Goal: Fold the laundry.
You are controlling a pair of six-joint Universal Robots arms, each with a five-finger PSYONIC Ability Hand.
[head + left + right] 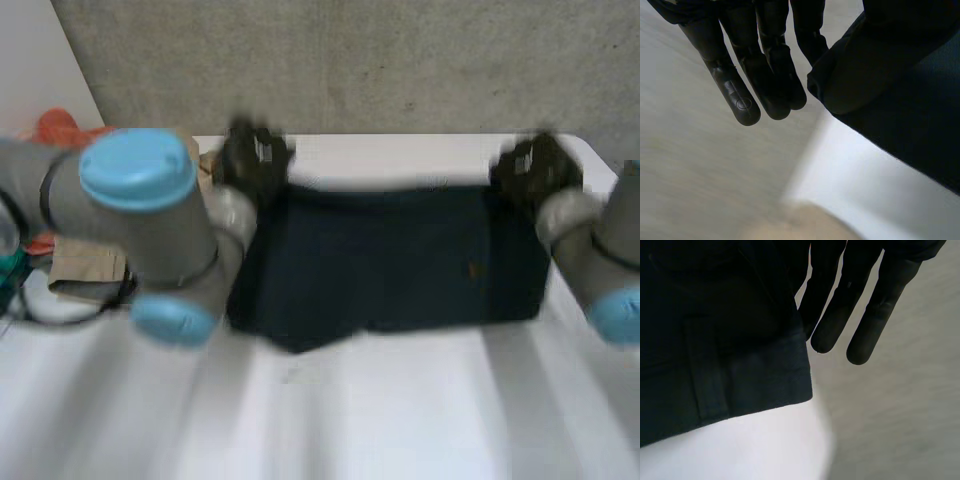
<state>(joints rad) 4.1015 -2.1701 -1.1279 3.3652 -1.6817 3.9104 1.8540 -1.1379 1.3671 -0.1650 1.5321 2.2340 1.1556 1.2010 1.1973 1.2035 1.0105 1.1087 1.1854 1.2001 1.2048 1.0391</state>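
Fingers [745, 102] of left hand [252, 160] were straight, pinching one far corner of the dark blue cloth [390, 260] in the air over the white table [380, 420] | right hand [535, 170] pinched the other far corner | best to move both hands together, edge tight | near side had bare room; table's far edge was close.
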